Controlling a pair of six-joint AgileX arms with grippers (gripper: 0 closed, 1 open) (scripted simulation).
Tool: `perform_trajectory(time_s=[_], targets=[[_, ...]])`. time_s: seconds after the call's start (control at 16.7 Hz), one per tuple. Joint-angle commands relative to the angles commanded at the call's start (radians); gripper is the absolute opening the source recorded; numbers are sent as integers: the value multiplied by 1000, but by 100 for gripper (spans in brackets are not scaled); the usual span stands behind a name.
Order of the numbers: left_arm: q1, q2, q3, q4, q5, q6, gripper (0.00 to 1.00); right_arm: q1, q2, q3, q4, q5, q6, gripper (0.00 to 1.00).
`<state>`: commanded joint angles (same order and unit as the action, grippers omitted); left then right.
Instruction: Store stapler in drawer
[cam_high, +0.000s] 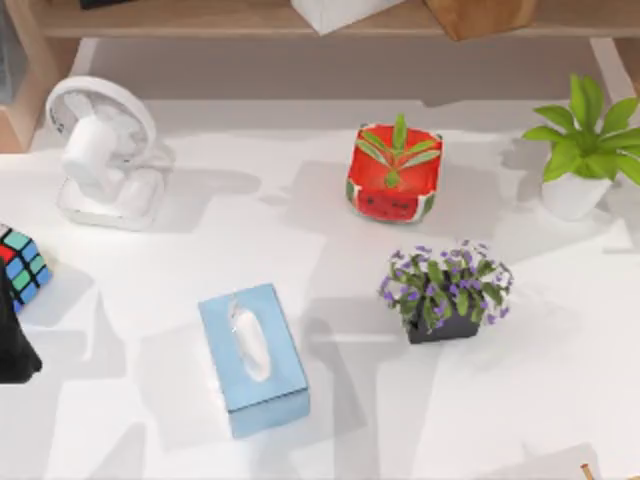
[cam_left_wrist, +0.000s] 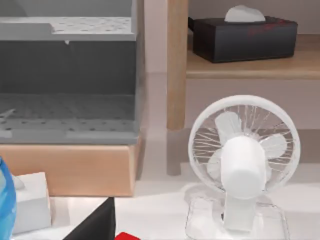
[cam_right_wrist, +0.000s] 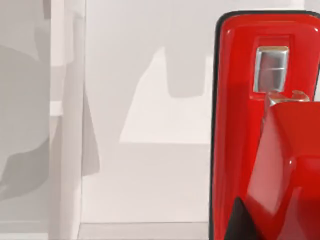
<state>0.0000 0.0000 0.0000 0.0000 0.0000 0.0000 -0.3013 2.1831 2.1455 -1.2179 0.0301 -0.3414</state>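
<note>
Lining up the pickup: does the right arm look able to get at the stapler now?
Probably yes: the stapler lies close before the right wrist camera, with nothing seen between them. The left arm sits at the top view's left edge.

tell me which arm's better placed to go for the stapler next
Right, probably. The right wrist view looks straight onto the red stapler from close up, so that arm is already over it. The left wrist view faces the white fan and the grey drawer unit instead.
</note>
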Motion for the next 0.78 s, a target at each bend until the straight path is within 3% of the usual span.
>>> perform_trajectory(time_s=[0.78], targets=[[0,0,0,0,0,0,100,-82,375,316,-242,-28,-23,0]])
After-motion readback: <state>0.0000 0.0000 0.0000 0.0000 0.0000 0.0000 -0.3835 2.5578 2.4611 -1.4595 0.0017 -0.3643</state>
